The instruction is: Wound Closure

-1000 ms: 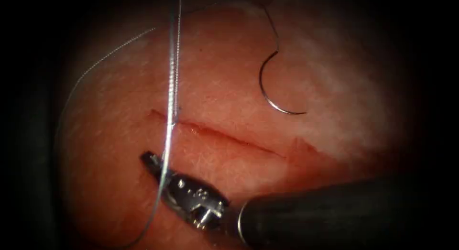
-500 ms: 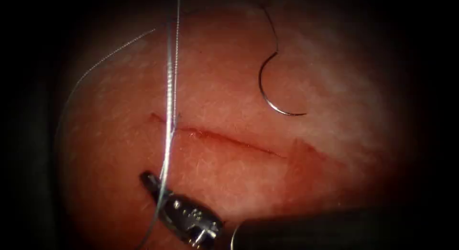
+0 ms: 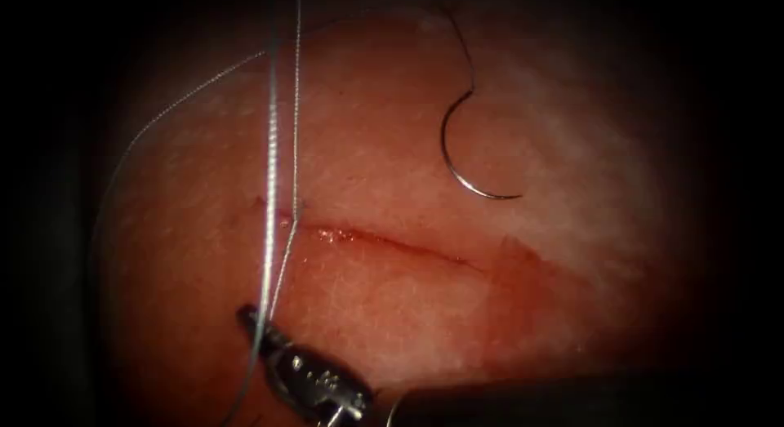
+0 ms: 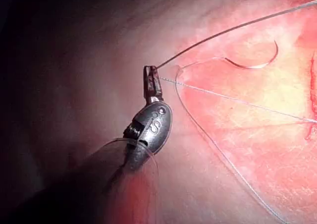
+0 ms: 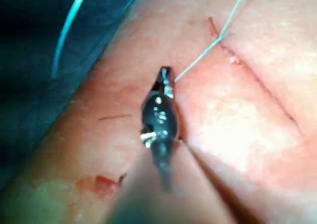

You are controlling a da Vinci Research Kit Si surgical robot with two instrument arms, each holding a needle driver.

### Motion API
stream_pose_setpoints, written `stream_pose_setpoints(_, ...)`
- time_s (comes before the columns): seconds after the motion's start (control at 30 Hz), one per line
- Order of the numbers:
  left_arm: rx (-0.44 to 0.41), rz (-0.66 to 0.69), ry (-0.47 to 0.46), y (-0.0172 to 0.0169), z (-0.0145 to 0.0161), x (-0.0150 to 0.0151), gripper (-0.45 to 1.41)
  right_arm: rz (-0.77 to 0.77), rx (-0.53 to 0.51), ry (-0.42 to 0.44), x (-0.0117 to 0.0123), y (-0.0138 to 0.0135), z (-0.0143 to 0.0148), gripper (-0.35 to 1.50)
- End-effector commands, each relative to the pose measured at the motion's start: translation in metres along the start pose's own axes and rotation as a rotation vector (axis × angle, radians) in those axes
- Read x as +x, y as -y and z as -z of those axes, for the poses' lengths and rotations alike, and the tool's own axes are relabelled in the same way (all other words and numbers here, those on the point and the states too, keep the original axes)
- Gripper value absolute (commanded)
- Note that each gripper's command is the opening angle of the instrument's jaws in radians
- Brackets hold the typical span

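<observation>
Right tool (image 3: pixel 255 321) clamps the thread (image 3: pixel 282 255) below the cut's (image 3: pixel 384 241) left end, left tool (image 4: pixel 151 81) grips thread too, while the needle (image 3: pixel 465 162) lies free on the tissue (image 3: pixel 392 313) above the cut.

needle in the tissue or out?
Out. The needle lies free on the tissue above the cut, its whole curve showing, held by neither tool. The right hand is shut on the thread.
</observation>
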Motion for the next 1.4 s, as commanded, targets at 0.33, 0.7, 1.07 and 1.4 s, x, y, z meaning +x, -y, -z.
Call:
stream_pose_setpoints(0.33,-0.053,0.118,-0.068,-0.0077,0.0028,0.003,-0.45,-0.029,0.082,-0.076,0.0027,-0.0003,0.0012,1.03)
stream_pose_setpoints(0.7,-0.119,0.224,-0.132,-0.0173,0.0086,0.0101,-0.45,0.004,0.228,-0.057,0.0057,-0.0009,0.0047,1.31)
stream_pose_setpoints(1.07,-0.19,0.25,-0.202,-0.0272,0.0148,0.0183,-0.45,0.084,0.263,-0.037,0.0109,-0.0049,0.0048,0.99)
stream_pose_setpoints(1.4,-0.257,0.285,-0.241,-0.0342,0.0178,0.0199,-0.45,0.136,0.369,0.0,0.0114,-0.0119,-0.0021,0.74)
